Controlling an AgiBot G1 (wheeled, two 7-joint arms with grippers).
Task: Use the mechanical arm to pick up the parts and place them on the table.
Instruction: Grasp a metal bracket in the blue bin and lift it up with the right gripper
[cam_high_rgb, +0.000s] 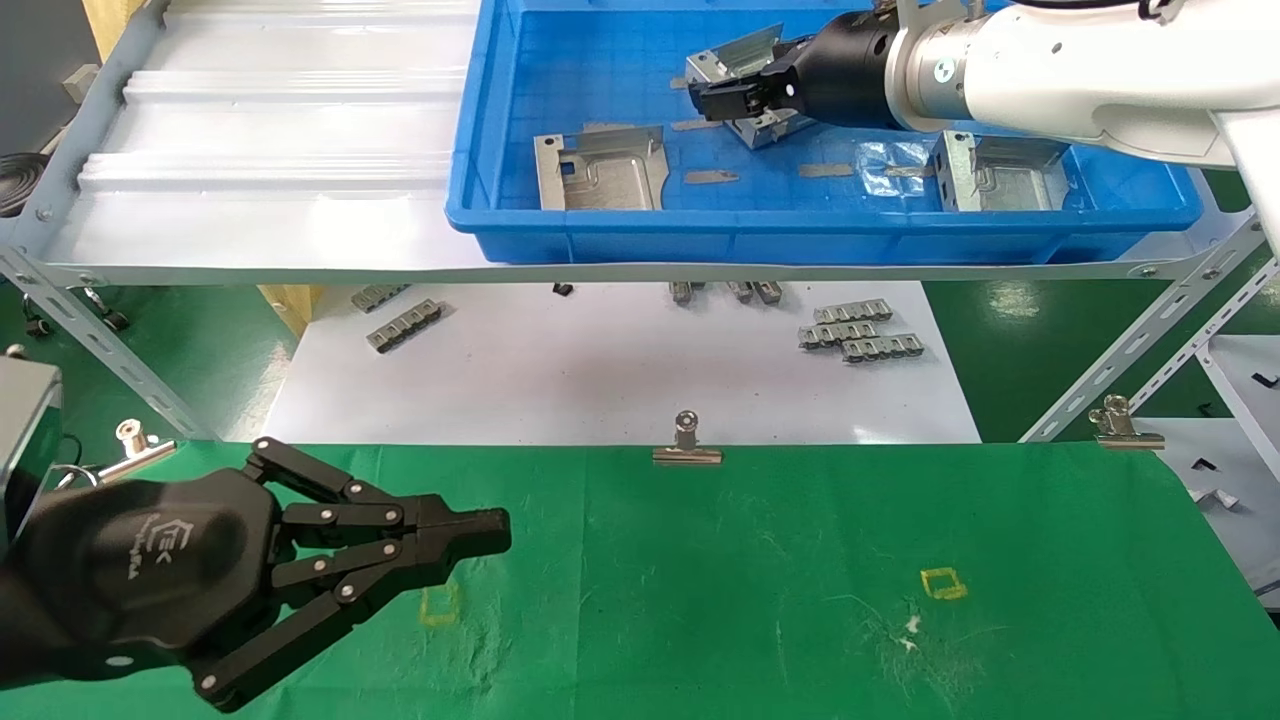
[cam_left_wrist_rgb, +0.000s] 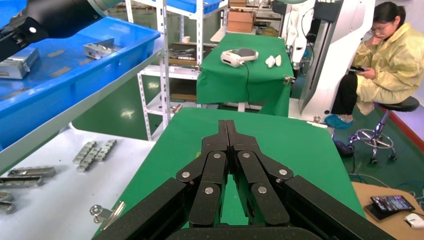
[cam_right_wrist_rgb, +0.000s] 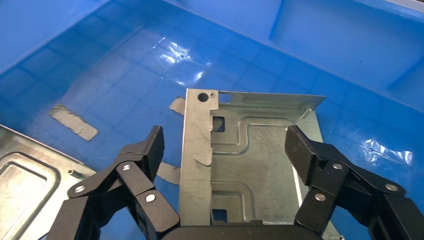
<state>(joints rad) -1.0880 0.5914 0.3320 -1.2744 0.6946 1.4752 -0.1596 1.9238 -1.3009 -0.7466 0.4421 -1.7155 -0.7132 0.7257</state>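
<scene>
While spread wide over bracket (cam_right_wrist_rgb: 240, 165) inside blue bin (cam_high_rgb: 600, 240), right gripper (cam_right_wrist_rgb: 225, 145) not yet gripping; likely stiff, light, slippery, so best pinched across folded left wall. Left gripper (cam_high_rgb: 480, 530) closed, parked over table (cam_high_rgb: 800, 600).

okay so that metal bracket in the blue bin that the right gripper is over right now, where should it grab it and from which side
Probably across its folded-up left side wall, coming down from above. In the right wrist view the bracket lies open face up in the blue bin, walls standing, and the right gripper is open with one of its fingers outside the left wall and the other over the flat face, so closing should pinch that wall.
</scene>
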